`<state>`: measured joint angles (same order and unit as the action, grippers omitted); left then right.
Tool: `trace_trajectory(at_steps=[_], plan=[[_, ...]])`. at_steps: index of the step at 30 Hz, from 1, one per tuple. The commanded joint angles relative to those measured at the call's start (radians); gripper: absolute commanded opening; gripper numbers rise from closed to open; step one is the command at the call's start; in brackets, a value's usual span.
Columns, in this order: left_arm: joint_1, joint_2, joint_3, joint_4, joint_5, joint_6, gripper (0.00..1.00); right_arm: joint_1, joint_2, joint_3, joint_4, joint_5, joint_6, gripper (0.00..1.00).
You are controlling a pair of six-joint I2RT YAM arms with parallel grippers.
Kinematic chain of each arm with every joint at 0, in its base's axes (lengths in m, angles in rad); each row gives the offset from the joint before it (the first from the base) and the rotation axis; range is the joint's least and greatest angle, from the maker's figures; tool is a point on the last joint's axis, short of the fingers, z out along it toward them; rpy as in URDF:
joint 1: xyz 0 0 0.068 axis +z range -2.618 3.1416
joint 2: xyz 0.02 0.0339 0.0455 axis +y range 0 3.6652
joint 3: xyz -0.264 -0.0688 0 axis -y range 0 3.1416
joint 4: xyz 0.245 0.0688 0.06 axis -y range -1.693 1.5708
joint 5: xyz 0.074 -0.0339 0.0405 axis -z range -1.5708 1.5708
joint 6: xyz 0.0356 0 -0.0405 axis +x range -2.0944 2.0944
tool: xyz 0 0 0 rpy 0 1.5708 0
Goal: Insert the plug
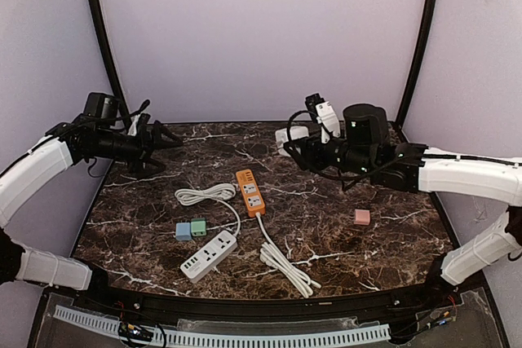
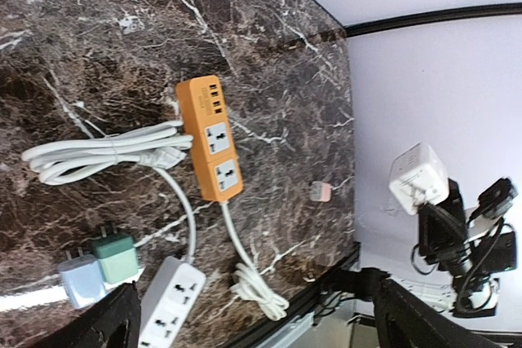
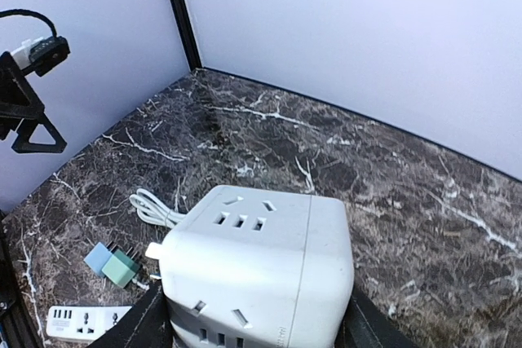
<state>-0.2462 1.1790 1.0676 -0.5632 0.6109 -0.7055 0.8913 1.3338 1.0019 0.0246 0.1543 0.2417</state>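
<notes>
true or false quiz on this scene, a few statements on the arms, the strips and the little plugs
1. The right gripper holds the white cube socket above the table. True.
2. The left gripper has its jaws shut. False: they stand open, holding nothing.
3. The orange power strip has nothing plugged into its sockets. True.
4. The green plug sits in the white power strip. False: it lies loose between that strip and the blue plug.
5. The pink block lies right of the orange power strip. True.
</notes>
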Motion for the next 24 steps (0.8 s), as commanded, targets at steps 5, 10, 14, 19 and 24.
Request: trace_trajectory(at_steps=[5,10,14,19,24], plan=[[-0.012,0.011,0.001,0.311,0.152,-0.441,1.0,0.065,0.076,0.07,0.388,0.088,-0.201,0.38],[-0.057,0.029,0.026,0.442,0.143,-0.59,1.0,0.096,0.143,0.12,0.52,0.159,-0.27,0.38],[-0.101,0.034,0.018,0.587,0.098,-0.732,1.0,0.119,0.197,0.175,0.593,0.209,-0.279,0.38],[-0.142,0.072,0.035,0.732,0.061,-0.839,1.0,0.163,0.241,0.226,0.622,0.295,-0.281,0.38],[-0.195,0.123,0.081,0.781,0.036,-0.875,1.0,0.218,0.288,0.288,0.599,0.402,-0.284,0.38]])
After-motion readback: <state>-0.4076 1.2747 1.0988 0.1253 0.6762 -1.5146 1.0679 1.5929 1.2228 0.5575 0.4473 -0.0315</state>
